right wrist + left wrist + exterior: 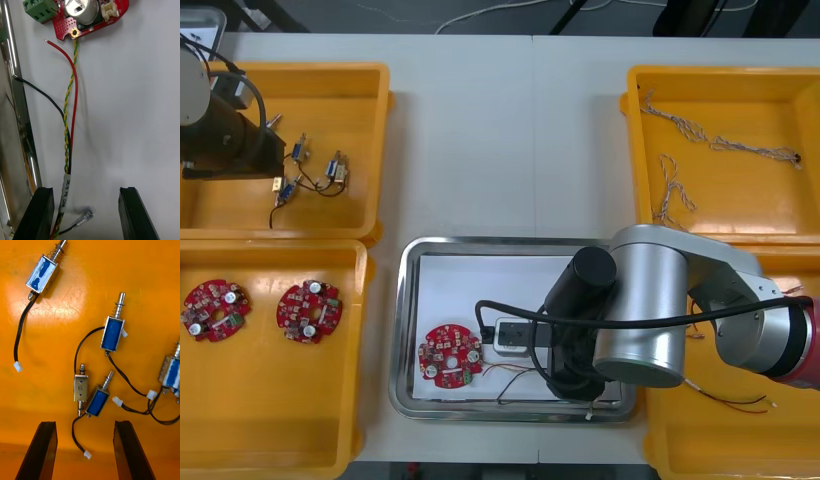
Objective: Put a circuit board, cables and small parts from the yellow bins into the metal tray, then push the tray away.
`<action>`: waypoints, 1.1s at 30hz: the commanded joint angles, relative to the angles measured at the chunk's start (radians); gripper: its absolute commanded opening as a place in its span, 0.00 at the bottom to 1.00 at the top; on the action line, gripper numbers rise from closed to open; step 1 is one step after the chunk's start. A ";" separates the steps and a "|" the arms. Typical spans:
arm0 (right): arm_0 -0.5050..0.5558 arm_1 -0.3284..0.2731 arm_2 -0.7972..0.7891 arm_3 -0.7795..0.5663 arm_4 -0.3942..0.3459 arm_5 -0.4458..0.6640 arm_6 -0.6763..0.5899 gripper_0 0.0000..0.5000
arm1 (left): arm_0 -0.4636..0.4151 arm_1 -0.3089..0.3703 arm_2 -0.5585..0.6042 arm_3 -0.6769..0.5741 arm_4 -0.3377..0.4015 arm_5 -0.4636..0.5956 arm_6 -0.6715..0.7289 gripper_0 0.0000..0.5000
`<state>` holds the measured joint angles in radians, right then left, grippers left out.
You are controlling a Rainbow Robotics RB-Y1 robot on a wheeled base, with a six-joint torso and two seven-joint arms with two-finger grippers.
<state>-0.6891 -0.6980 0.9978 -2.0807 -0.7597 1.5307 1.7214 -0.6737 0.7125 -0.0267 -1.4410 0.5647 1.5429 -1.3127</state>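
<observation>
Part done: circuit board (450, 356) and red and yellow cable (66, 123) lie in the metal tray (408, 330) under wide-open, apparently empty right jaws; small metal parts (112, 332) are not yet moved from a yellow bin (330, 110) left of the tray, beneath open, empty left jaws.

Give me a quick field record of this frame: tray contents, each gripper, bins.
tray: metal tray, white inside, holds one circuit board and a red and yellow cable
right gripper: open, over the tray, cable between its fingers, close to one
left gripper: open, above small metal parts in the far left yellow bin
spares: two more circuit boards in the near left bin
tray push: not yet done
</observation>
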 commanded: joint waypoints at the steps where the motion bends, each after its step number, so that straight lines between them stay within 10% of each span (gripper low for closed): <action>1: -0.027 -0.008 -0.113 -0.078 -0.024 0.086 0.043 1.00 | -0.063 -0.027 -0.019 0.045 -0.025 -0.044 -0.045 0.88; 15: -0.020 0.049 -0.502 -0.093 -0.197 0.381 0.040 1.00 | -0.107 -0.085 -0.002 0.154 -0.137 -0.119 -0.043 0.87; 33: 0.186 -0.025 -0.953 -0.091 -0.193 0.389 -0.198 1.00 | -0.106 -0.096 0.002 0.198 -0.173 -0.155 -0.050 0.83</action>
<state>-0.5309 -0.6784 0.0913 -2.1403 -0.9555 1.9167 1.5907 -0.7339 0.6286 -0.0370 -1.2439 0.4087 1.3993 -1.3127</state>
